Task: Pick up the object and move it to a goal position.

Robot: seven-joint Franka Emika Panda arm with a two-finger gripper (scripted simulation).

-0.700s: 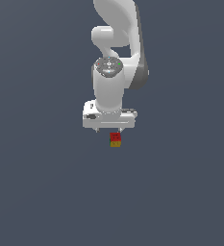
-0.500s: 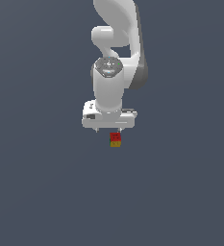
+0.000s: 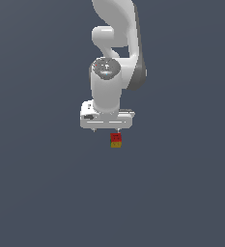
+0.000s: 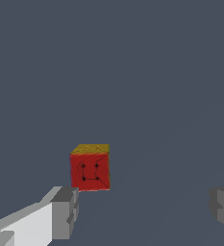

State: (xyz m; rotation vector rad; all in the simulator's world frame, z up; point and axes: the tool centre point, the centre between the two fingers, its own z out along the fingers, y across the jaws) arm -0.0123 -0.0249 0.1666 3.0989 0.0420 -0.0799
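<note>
Wrist view: one cube point(image 4: 90, 167), red and yellow faces; one hand point(image 4: 144, 211), fingers spread wide, holding nothing.

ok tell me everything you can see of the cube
The cube is small, with a red face marked by dark tile lines toward the wrist camera and a yellow face on top; no blue shows. It sits upright on the dark grey floor, just below the white gripper in the exterior view. The jaws stand wide apart; nothing grips it.

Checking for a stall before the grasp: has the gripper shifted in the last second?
Yes. In the exterior view the gripper has shifted slightly to the left, still just above the cube, open.
</note>
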